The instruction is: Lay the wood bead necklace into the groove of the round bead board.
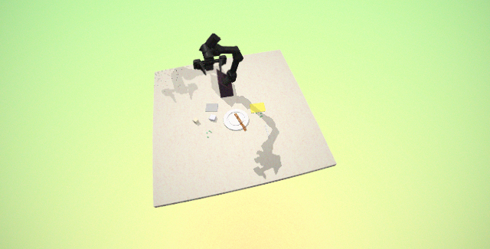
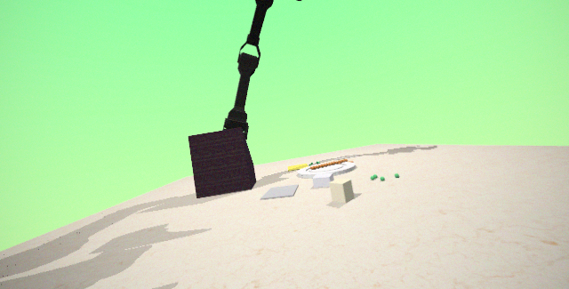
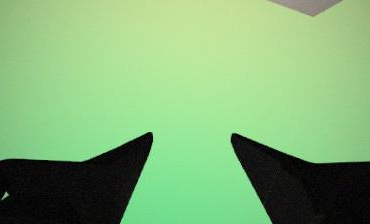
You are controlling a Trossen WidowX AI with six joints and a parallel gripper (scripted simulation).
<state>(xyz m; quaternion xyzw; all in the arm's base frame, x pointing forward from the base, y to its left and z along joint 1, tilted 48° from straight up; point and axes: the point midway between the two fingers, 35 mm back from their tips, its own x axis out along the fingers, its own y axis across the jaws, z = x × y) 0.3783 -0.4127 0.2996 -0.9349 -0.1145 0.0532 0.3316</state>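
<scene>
The wood bead necklace (image 1: pixel 240 122) (image 2: pixel 329 164) is a straight brown strip of beads. It lies across the white round bead board (image 1: pixel 226 121) (image 2: pixel 304 174), and one end reaches over the rim. A ring-shaped groove line shows on the board; the necklace crosses it rather than following it. My gripper (image 1: pixel 213 73) (image 3: pixel 192 136) is open and empty, raised high and well away from the board. In the exterior view only one finger shows, cut off by the top edge. The wrist view shows neither necklace nor board.
A dark block (image 1: pixel 226 89) (image 2: pixel 220 164) stands at the arm's base. A grey plate (image 1: pixel 211 107) (image 2: pixel 280 192), white block (image 1: pixel 213 118) (image 2: pixel 323 180), cream block (image 1: pixel 196 121) (image 2: pixel 341 191) and yellow plate (image 1: pixel 261 106) (image 2: pixel 297 167) surround the board. Several small green beads lie on both sides.
</scene>
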